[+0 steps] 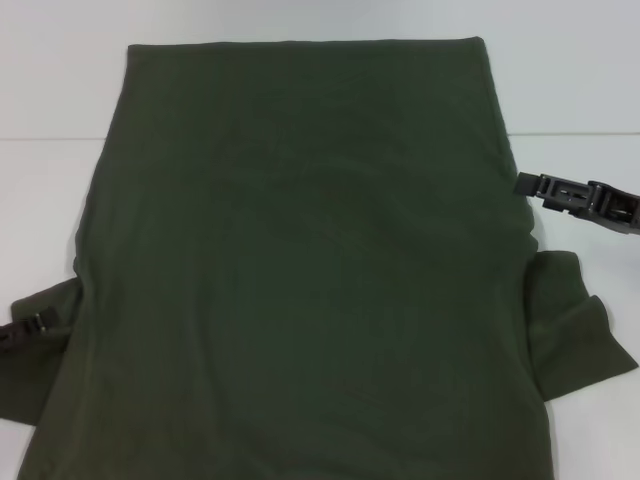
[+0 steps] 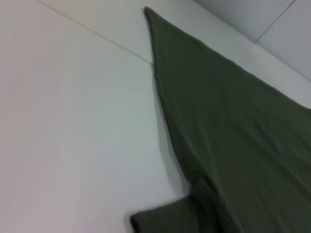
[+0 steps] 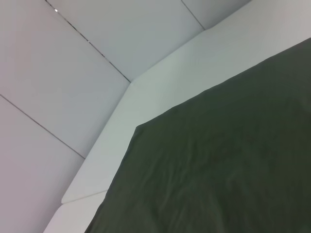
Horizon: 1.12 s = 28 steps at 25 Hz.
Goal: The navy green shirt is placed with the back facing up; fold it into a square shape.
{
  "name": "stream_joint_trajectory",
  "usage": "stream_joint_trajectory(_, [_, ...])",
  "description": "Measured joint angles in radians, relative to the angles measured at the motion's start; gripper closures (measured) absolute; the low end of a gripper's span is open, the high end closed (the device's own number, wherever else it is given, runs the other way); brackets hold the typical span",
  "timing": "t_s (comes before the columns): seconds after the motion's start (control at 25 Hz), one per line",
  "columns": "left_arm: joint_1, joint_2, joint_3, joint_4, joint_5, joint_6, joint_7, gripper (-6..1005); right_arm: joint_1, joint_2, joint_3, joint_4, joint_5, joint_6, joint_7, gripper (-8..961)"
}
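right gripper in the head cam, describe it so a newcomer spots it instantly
The navy green shirt covers most of the white table. At its right edge, just above the sleeve, a black segmented bar points in: the right gripper. The left gripper sits lower, at the opposite sleeve.

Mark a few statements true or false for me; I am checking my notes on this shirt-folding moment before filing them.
1. The dark olive-green cotton shirt lies spread flat on the white table. True.
2. Cream lettering shows on the shirt's upper side. False: the side facing up is plain.
3. The right tool is at the shirt's right edge, above the sleeve. True.
4. The left tool hovers over the shirt's middle. False: it is at the left sleeve.
5. The shirt is already folded into a square. False: both sleeves lie spread out.
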<state>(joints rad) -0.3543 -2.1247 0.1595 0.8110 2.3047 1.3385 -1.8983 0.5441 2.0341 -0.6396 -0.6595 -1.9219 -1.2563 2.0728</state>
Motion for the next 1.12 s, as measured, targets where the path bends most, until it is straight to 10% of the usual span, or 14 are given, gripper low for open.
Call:
stream_joint_trajectory(0.64, [0.021,-0.011,0.004,0.035,0.001,0.019,-0.078,103,-0.006,-0.002,0.018,0.010,0.000,-0.001,0.000,97])
stream_joint_trajectory(1.12, [0.025,-0.011,0.003,0.039,0.002,0.026,-0.087,625,-0.011,-0.005,0.026,0.025,0.000,0.000,0.000,97])
